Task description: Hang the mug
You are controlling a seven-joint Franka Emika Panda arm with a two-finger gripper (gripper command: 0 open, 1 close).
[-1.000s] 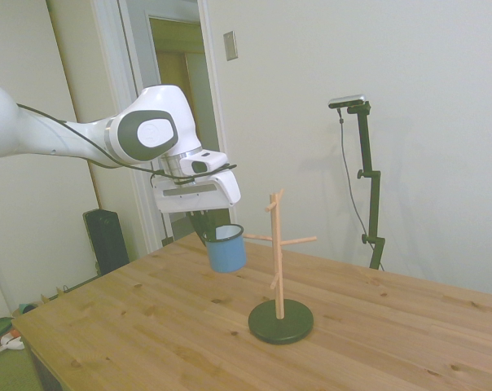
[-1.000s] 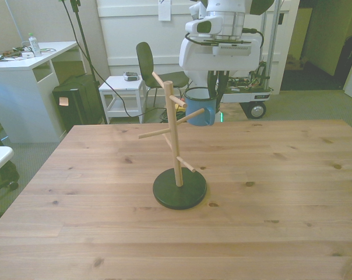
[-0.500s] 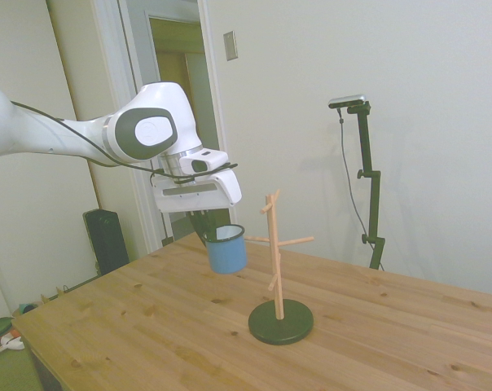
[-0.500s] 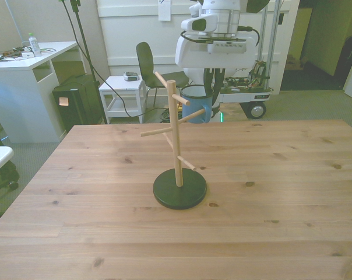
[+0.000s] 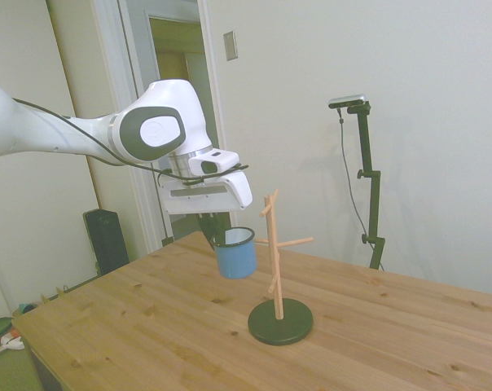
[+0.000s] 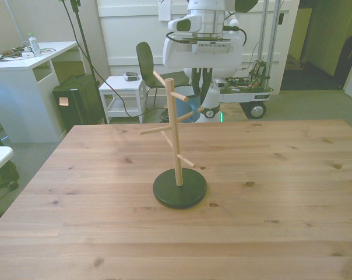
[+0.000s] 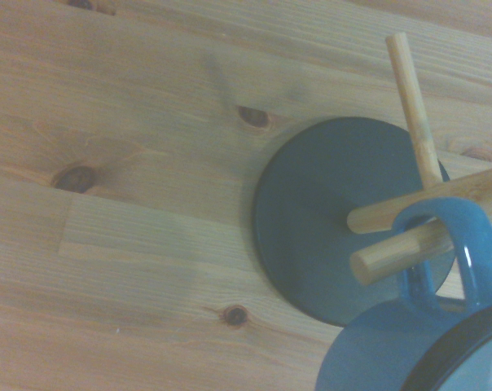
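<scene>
Mug (image 5: 235, 253) held aloft: in the side view, the white arm's gripper (image 5: 221, 237) pinches the rim of the light-blue enamel mug, fingers closed on its wall, carrying it upright above the bench (image 5: 148, 326) and just beside the wooden mug rack (image 5: 275, 261). The rack's post rises from a dark round base (image 5: 280, 321), with pegs angling upward on several sides.

In the front view, the mug is partly hidden behind the rack's post (image 6: 174, 134) and pegs, with a good part of the blue (image 6: 190, 109) showing; the gripper's fingers hang below the white hand, too obscured there to read.

The wrist view gives the telling detail: the mug's loop handle (image 7: 441, 252) sits right at the blunt tip of one peg (image 7: 409, 248), the peg end appearing to enter the loop, with the base (image 7: 311, 220) blurred below.

Judged from this, the threading step is under way. Doing it well likely means sliding the mug along the peg's own upward line, keeping the loop centred so it does not snag or tip the rack, and letting go only once the handle sits deep on the peg.
</scene>
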